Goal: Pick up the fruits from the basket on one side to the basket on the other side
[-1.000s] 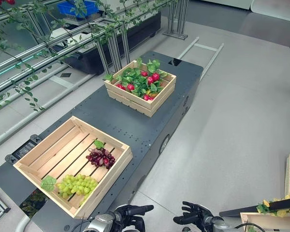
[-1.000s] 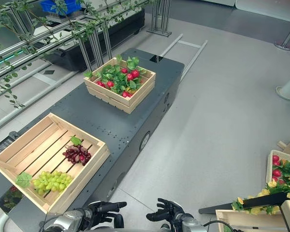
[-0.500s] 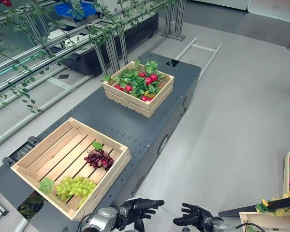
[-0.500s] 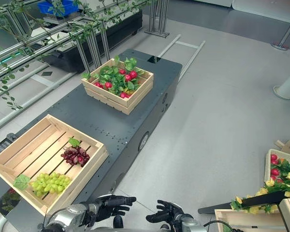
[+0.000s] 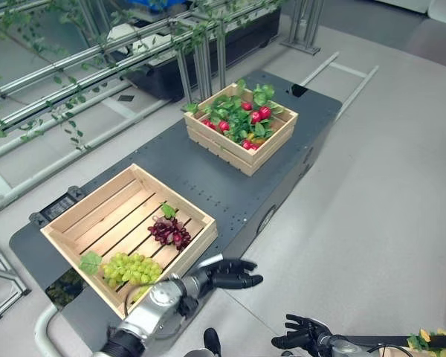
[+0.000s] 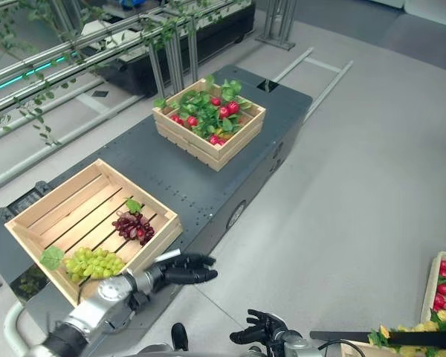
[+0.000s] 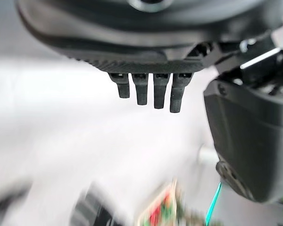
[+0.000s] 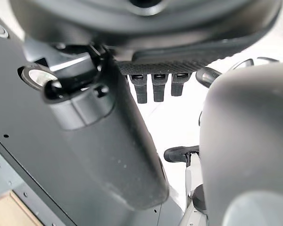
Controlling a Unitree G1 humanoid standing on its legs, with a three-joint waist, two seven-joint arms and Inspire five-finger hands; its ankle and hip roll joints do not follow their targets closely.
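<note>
The left hand (image 5: 224,272) is held out with fingers straight and relaxed, empty, just off the near crate's (image 5: 97,208) corner and touching nothing. The right hand (image 5: 303,336) is seen low, fingers loosely spread, also empty. Purple grapes (image 5: 171,233) and green grapes (image 5: 131,268) lie in the near crate; red fruit (image 5: 259,114) among leaves fills the far crate (image 5: 234,151).
</note>
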